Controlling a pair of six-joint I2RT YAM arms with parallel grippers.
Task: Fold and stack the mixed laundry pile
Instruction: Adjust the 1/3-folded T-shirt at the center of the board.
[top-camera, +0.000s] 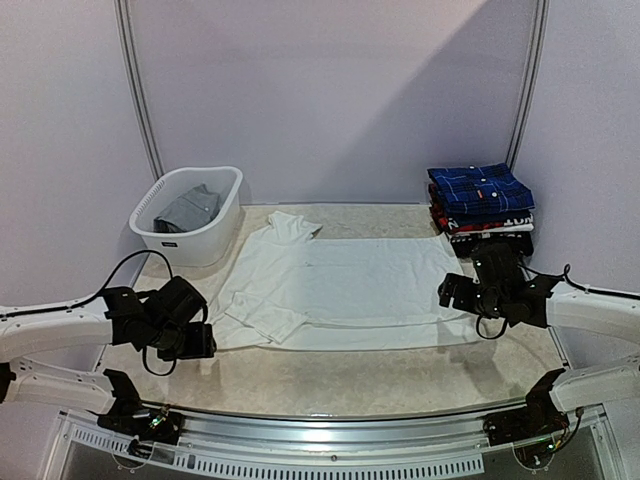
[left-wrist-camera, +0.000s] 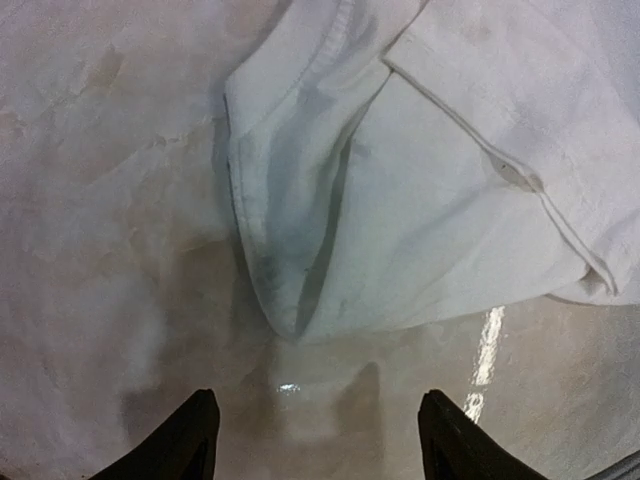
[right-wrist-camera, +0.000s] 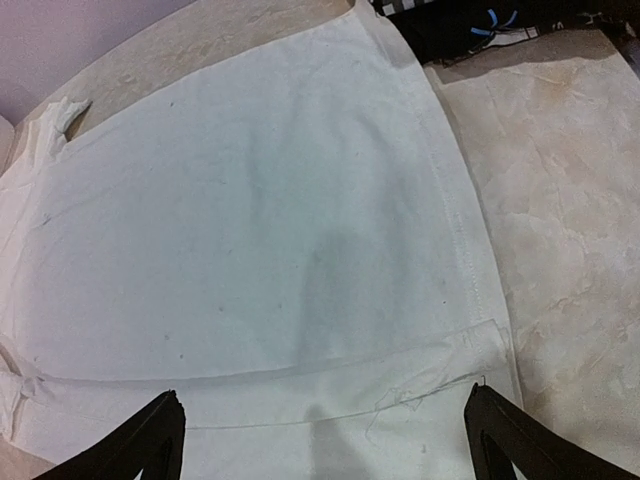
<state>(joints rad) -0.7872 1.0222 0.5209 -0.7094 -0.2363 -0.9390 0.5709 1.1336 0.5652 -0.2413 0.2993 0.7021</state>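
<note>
Left wrist view has the left tool (left-wrist-camera: 318, 405) poised over bare worktop (left-wrist-camera: 110, 250), just short of the sleeve (left-wrist-camera: 290, 200) of the white shirt (top-camera: 340, 285), its jaws apart and empty. To fold cleanly, I'd say it should drop onto the sleeve's rounded end and pinch both layers rather than scrape the worktop. The right tool (right-wrist-camera: 322, 400), spread wide and holding nothing, hovers above the hem (right-wrist-camera: 455, 250). The shirt lies flat mid-worktop; a plaid shirt (top-camera: 480, 188) tops the folded stack at the back right.

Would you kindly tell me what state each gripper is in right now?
Left gripper: open, holding nothing.
Right gripper: open, empty, over the white shirt.
</note>
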